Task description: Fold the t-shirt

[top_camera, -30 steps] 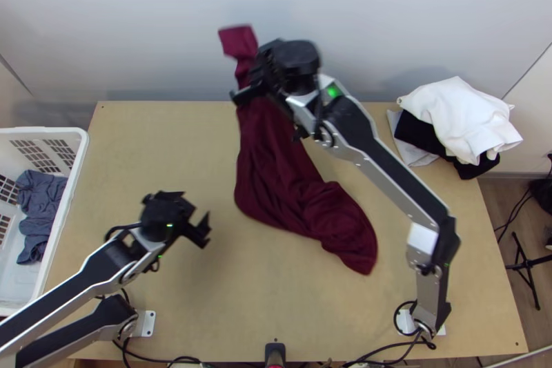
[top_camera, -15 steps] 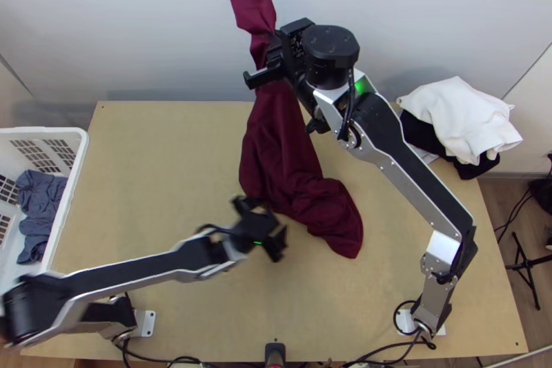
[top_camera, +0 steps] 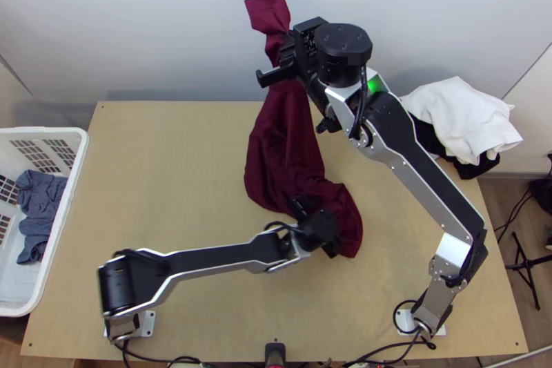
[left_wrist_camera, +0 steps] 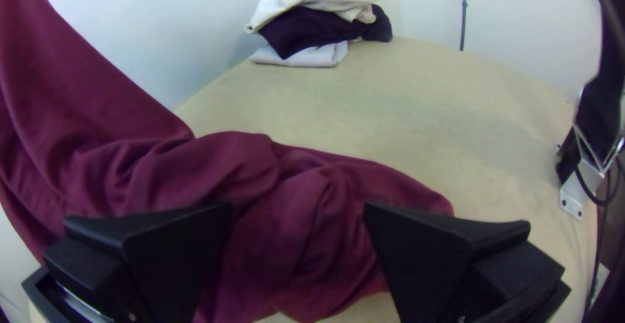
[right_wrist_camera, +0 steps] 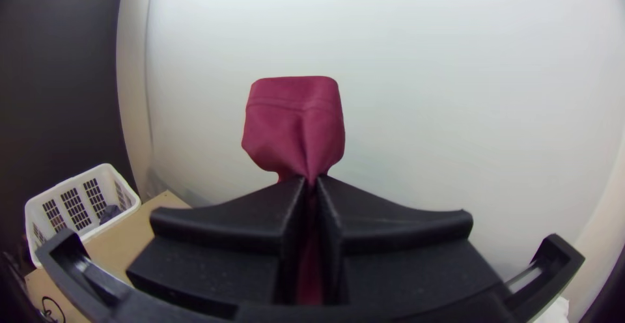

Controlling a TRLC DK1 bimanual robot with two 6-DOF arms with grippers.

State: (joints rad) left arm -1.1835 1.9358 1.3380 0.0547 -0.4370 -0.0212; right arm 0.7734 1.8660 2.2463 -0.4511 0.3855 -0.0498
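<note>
We see smooth cloth in the t-shirt [top_camera: 283, 140], with a soft sheen on its folds. The tabletop [top_camera: 172, 161] looks to be smooth, matt wood, the basket [top_camera: 41, 131] smooth plastic. We find satin metal on the right arm's links [top_camera: 414, 192], matt, plastic-looking fingers on the right gripper [top_camera: 279, 61], and matt cloth in the white garment [top_camera: 459, 116].

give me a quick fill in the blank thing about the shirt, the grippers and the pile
The gripper holding the maroon t-shirt up is the robot's ____ one.
The left gripper is not shut but ____.
The t-shirt's lower part rests on the ____.
The pile's top garment is ____.
Missing words: right; open; table; white
</note>
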